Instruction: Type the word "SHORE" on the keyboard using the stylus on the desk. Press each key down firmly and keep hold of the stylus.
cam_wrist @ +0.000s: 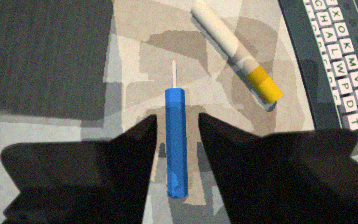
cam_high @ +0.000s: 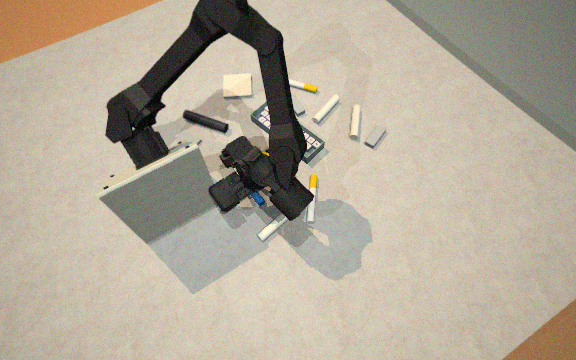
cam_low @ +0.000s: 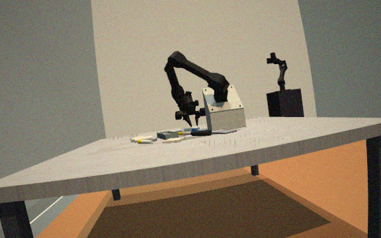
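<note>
Arm and desk, with the keyboard (cam_high: pixel 319 149) (cam_low: pixel 167 135) (cam_wrist: pixel 300 75) as landmark. The gripper (cam_high: pixel 254 189) (cam_low: pixel 194 125) (cam_wrist: pixel 177 119) is partly open and holds nothing; its fingertips point down at the desk (cam_high: pixel 418 250) (cam_low: pixel 190 162) (cam_wrist: pixel 45 132), below and to the left of the keyboard in the top view. The blue stylus (cam_high: pixel 257 198) (cam_low: pixel 194 129) (cam_wrist: pixel 176 145) lies on the same side of the keyboard. In the wrist view it appears between the two fingers, with a visible gap on either side, its thin pale tip directed up the view. A yellow-ended white marker (cam_wrist: pixel 235 50) lies between stylus and keyboard, largely hidden from above.

Top view: a black cylinder (cam_high: pixel 205 121) (cam_low: pixel 201 133) rests to the left of the keyboard, and a cream square block (cam_high: pixel 237 85) (cam_low: pixel 174 140) above its left end. Two plain white sticks, one slanted (cam_high: pixel 326 108) and one nearly upright in the view (cam_high: pixel 355 121), lie to its right, with a grey block (cam_high: pixel 375 136) farther out. A second yellow-ended marker (cam_high: pixel 311 202) lies below the keyboard. The arm crosses over the keyboard in this view; part of its key field is probably concealed.
</note>
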Motion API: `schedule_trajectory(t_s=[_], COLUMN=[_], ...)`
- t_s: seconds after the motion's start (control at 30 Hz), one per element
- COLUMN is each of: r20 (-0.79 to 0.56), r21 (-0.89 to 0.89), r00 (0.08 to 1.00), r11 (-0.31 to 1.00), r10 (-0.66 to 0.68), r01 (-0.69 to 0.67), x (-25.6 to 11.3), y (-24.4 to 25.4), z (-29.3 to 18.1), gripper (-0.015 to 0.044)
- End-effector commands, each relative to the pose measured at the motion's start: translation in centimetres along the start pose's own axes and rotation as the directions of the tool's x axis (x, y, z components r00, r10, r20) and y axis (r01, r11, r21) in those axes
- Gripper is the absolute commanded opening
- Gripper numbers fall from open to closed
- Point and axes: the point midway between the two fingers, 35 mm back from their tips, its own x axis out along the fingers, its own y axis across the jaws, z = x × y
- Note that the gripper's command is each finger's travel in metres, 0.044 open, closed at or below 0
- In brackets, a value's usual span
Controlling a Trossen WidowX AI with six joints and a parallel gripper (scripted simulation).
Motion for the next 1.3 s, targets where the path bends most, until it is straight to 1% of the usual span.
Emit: schedule_trajectory(t_s=[0.0, 1.1, 1.23, 1.27], r20=[0.005, 0.007, 0.003, 0.003], r21=[0.010, 0.010, 0.001, 0.001], r00=[1.000, 1.000, 1.000, 1.000], r11=[1.000, 1.000, 1.000, 1.000], r10=[-0.003, -0.003, 0.001, 0.001], r01=[0.003, 0.003, -0.001, -0.001], x=[0.4, 2.4, 2.2, 2.2], y=[0.1, 0.1, 0.0, 0.0], z=[-0.1, -1.2, -1.2, -1.2], gripper=[0.0150, 0.0150, 0.0045, 0.0038])
